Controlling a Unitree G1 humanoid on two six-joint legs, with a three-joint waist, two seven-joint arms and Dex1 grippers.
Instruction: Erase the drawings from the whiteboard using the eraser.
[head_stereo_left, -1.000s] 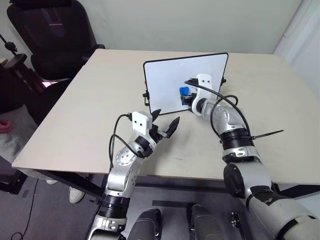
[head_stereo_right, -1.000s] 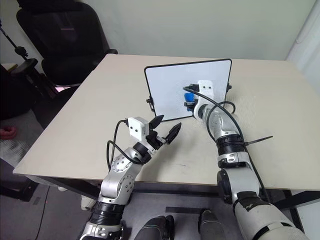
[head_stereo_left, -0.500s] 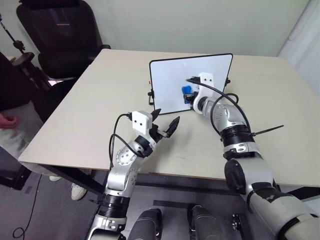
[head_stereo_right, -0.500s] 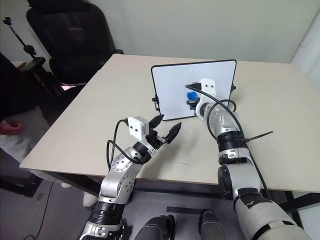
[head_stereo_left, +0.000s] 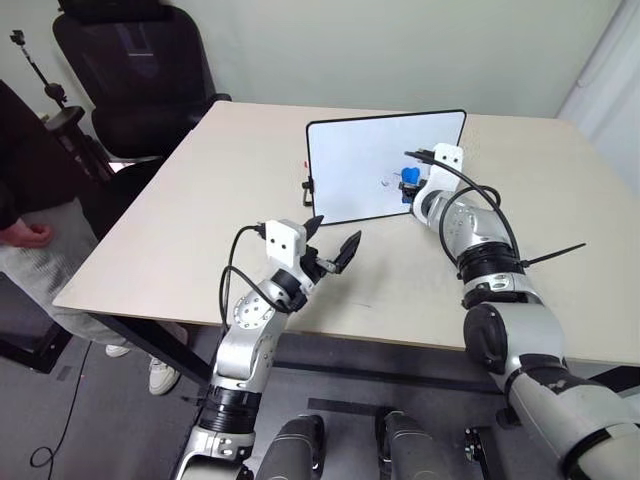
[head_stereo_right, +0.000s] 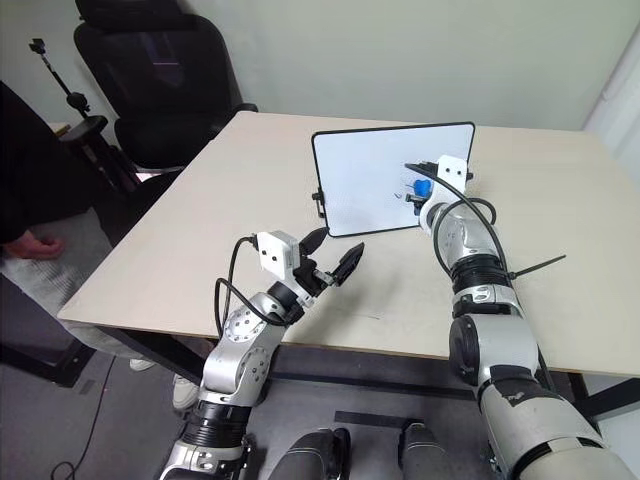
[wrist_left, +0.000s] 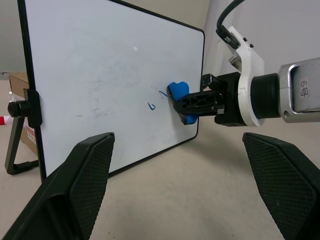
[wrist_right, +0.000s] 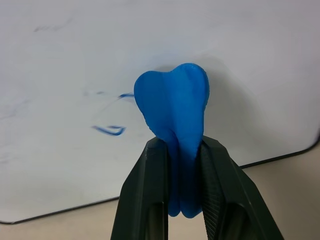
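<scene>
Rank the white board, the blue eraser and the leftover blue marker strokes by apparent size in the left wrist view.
1. The white rectangular whiteboard with the thin black frame, by far the largest.
2. The small bright blue eraser block, pinched in the right tool against the board.
3. The remaining blue marker strokes, just a short tick and a fine line beside the eraser.

A rectangular white whiteboard with a thin black frame is showing a plain white face, carrying faint grey smudges and a few small blue marker strokes. The small bright blue squeezed eraser block is showing an even, saturated blue against that white. The right tool is presenting two black ribbed fingers on a white mount. The left tool is showing black fingers under a white box. The surface is showing a pale beige, unpatterned top.
</scene>
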